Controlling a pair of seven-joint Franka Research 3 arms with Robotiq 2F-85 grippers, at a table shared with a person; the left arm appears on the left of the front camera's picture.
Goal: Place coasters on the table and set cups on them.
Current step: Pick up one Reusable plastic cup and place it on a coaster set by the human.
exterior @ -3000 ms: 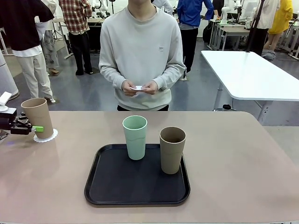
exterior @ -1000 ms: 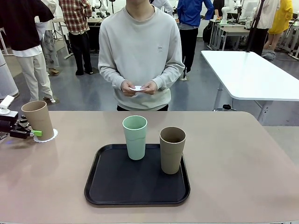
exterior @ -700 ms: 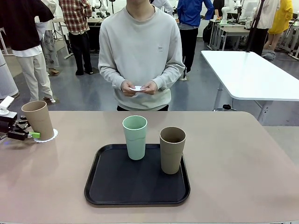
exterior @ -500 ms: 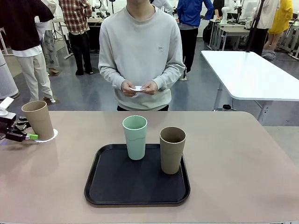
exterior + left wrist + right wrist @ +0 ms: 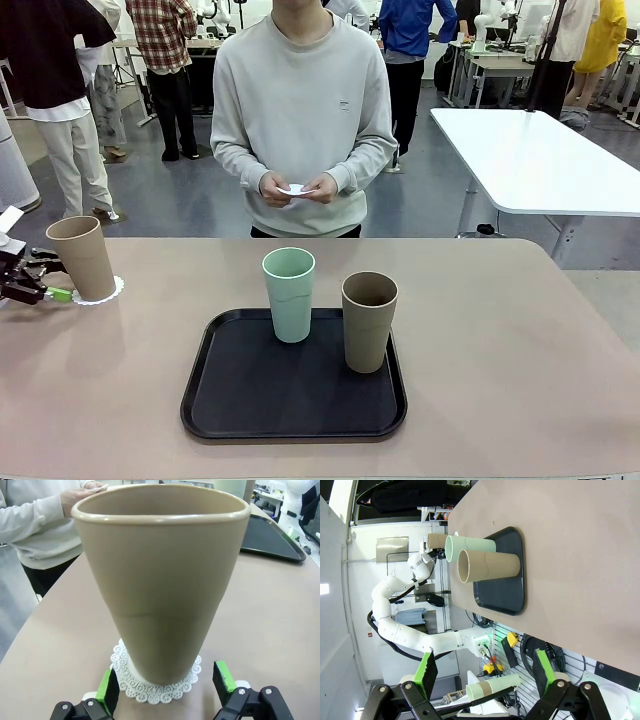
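Left gripper (image 5: 166, 686) low and level, jaws wide apart, holding nothing; right gripper (image 5: 485, 672) rolled sideways, jaws wide, empty

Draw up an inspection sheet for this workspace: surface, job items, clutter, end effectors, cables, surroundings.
Surface: beige table, with a black tray near the middle.
Job's things: tan cup upright on a white coaster at the far left; mint cup and second tan cup upright on the tray.
Clutter: nothing seen.
End effectors: left end effector open, its pads either side of the tan cup's base, not touching; right end effector open, empty.
Cables: black cables off the table's edge.
Surroundings: person at the far side holding a small white item; white table behind.
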